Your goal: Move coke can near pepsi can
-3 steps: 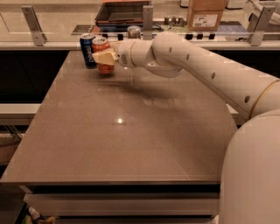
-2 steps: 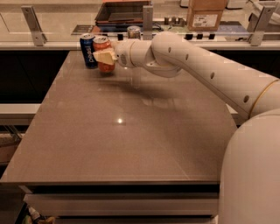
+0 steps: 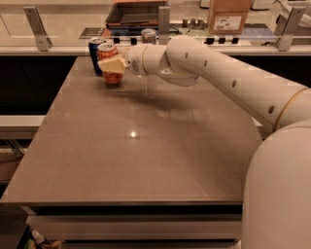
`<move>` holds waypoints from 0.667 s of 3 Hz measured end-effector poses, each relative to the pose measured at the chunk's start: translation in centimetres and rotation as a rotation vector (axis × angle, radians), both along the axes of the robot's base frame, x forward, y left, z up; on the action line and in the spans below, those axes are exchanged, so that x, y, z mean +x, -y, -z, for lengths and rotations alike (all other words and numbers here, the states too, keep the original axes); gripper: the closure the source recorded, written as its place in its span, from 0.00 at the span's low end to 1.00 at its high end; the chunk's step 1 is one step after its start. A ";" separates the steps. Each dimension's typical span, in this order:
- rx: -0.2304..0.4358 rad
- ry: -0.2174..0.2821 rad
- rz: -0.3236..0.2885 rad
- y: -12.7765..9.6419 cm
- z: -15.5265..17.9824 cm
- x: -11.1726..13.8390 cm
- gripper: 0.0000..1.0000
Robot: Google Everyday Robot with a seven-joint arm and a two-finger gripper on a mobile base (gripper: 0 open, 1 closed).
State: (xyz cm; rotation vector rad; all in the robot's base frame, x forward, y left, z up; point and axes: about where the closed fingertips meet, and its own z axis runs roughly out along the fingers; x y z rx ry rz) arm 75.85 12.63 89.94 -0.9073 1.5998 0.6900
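Seen from my remote station, the arm (image 3: 218,73) reaches in from the right across the grey-brown worktop (image 3: 146,155) to its far left corner, where two soda cans stand. Beyond the far edge, on a lighter counter, I see a slim silver can (image 3: 148,35), a dark tray (image 3: 136,12), a cardboard box (image 3: 228,17) and a slanted metal bracket (image 3: 36,22) off the far left corner. None of these stands between the two cans. The robot's white body (image 3: 282,194) fills the near right corner of the view. The gripper (image 3: 111,65) is at the far left corner, and its cream fingers (image 3: 115,63) are pressed in around the middle of the coke can (image 3: 112,78), pinching it upright (the silver top shows above the fingers and the orange base below them). I cannot tell whether the can's base rests on the worktop or hangs just above it. The pepsi can (image 3: 94,53) stands upright just beside the coke can, on its left and slightly nearer the far edge, and I cannot tell whether the two touch. The coke can sits squarely between the fingers, with the wrist coming in from its right.
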 end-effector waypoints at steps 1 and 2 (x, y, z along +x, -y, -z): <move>0.000 -0.001 -0.004 -0.3 0.0 -0.1 0.84; 0.001 -0.001 -0.008 -0.5 0.1 -0.1 0.61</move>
